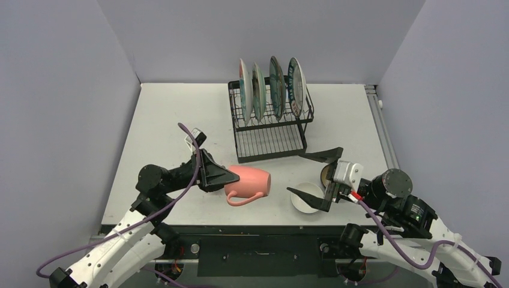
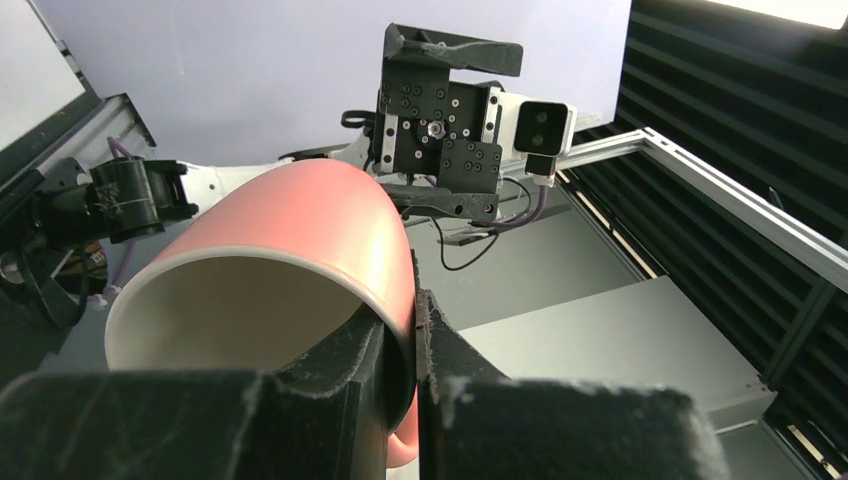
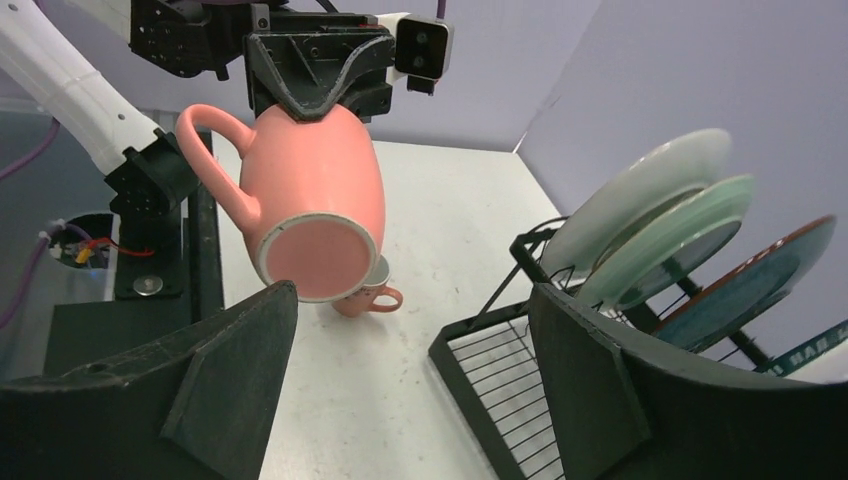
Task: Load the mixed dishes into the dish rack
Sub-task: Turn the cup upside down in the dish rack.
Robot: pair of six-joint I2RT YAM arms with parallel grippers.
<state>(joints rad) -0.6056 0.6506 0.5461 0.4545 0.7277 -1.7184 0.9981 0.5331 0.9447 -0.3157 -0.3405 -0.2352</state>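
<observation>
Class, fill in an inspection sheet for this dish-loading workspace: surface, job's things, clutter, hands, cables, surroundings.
Surface: white table, no spills seen.
Job's things: dish rack holds four plates upright in its top slots, and its lower tray is bare. A pink mug is held in the air on its side. A second pink mug stands on the table beyond it. A white bowl and a dark bowl sit on the table by the right arm.
Clutter: nothing seen.
Hands: left hand is shut on the pink mug's rim. Right hand is open over the white bowl.
Cables: purple cables run along both arms, off the dishes.
Surroundings: plain walls on three sides.
</observation>
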